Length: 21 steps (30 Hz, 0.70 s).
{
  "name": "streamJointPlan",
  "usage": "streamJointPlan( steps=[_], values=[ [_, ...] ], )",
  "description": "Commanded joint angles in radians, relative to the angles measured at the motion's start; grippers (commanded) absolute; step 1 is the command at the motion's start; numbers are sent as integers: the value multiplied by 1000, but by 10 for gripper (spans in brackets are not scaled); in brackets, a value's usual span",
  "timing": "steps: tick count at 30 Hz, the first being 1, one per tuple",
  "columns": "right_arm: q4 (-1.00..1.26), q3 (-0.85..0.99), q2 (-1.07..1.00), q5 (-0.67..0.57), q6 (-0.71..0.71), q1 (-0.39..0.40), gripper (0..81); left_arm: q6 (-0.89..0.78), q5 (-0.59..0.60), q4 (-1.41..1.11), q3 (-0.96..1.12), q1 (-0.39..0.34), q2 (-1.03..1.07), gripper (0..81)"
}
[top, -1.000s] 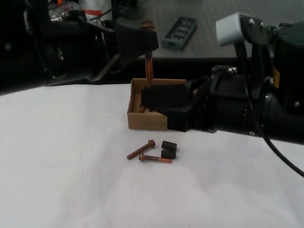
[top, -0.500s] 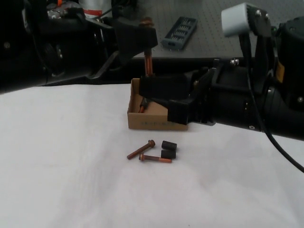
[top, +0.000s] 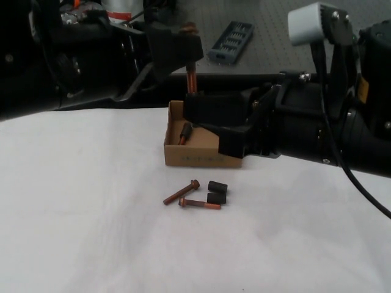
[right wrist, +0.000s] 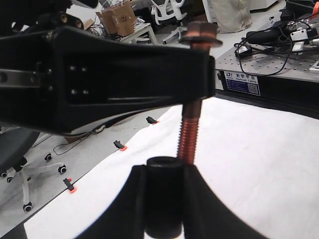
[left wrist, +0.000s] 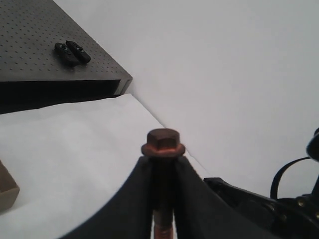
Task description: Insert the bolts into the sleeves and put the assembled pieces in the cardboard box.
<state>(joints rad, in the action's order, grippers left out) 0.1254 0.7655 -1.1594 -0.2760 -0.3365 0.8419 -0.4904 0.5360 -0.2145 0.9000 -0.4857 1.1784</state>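
Two arms meet right above the cardboard box (top: 183, 157). My left arm (top: 91, 55) lies level on the box's left side. The left gripper (left wrist: 163, 172) is clamped tight on a copper-coloured bolt (left wrist: 163, 144). That bolt stands straight up over the box, with its six-sided head on top and its screw end pointing down.

My right arm (top: 317, 128) sits low on the box's right side. The right gripper (right wrist: 163, 214) is squeezed around a short black sleeve (right wrist: 163, 184), a little round tube with its hole facing up. The bolt's tip is right at the sleeve's top rim, and I cannot tell if it has gone in. The fingers (left wrist: 134, 199) are smooth, black and curved.

Inside the box leans a finished piece (top: 185, 132), a bolt with a sleeve on it. The box is plain brown card with an open top. On the white cloth (top: 91, 213) just in front of the box lie two loose bolts (top: 181, 192), close together, and two loose sleeves (top: 217, 186) just beside them.
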Motion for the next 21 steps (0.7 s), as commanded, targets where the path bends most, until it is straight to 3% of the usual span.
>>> streamJointPlan(
  steps=[1,21],
  values=[
    [8,5,1,-14,9,-6,19,-20,17,-28,5,2,-13,6],
    [-46,5,1,-36,27,-6,19,-63,35,-28,5,2,-13,6]
  ],
)
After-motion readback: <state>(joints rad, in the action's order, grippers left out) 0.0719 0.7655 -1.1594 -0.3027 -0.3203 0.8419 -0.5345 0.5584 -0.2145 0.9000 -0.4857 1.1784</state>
